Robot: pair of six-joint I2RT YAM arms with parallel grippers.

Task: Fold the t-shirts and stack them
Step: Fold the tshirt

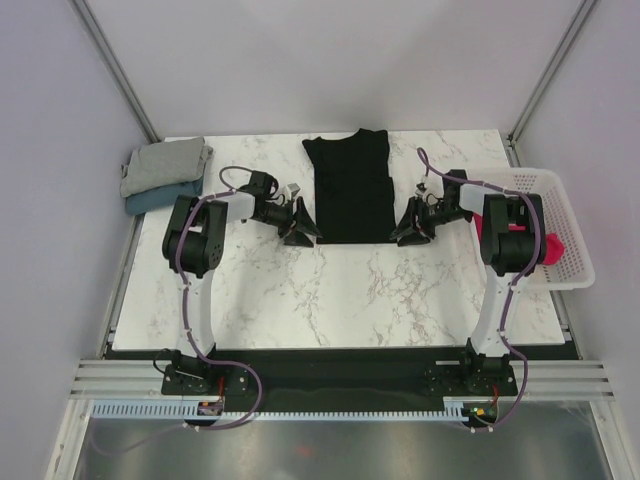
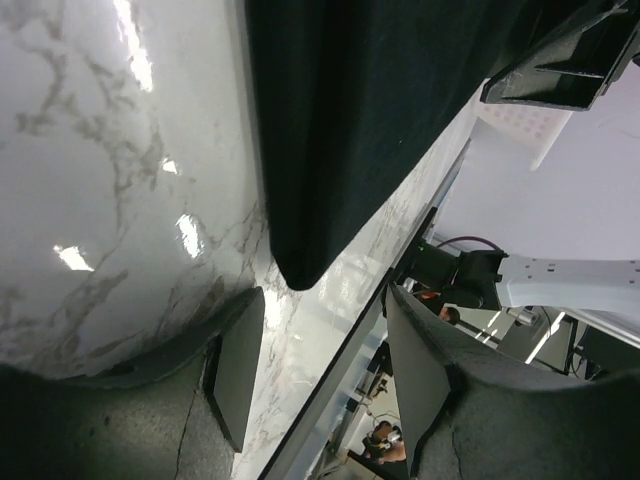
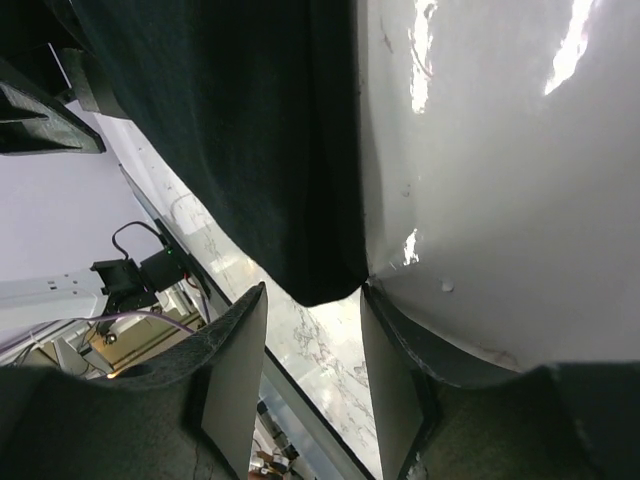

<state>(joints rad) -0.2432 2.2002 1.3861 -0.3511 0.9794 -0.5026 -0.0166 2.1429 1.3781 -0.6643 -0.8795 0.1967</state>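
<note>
At the near hem of the black t-shirt (image 1: 350, 190), your left gripper (image 1: 300, 226) and right gripper (image 1: 411, 230) stand open, one at each corner, holding nothing. Catch every layer evenly, then lift both together.

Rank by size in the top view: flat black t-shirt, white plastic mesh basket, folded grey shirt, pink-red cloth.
Largest: white plastic mesh basket and black t-shirt, about alike; basket partly hidden.
Then: folded grey shirt.
Smallest: pink-red cloth.
</note>
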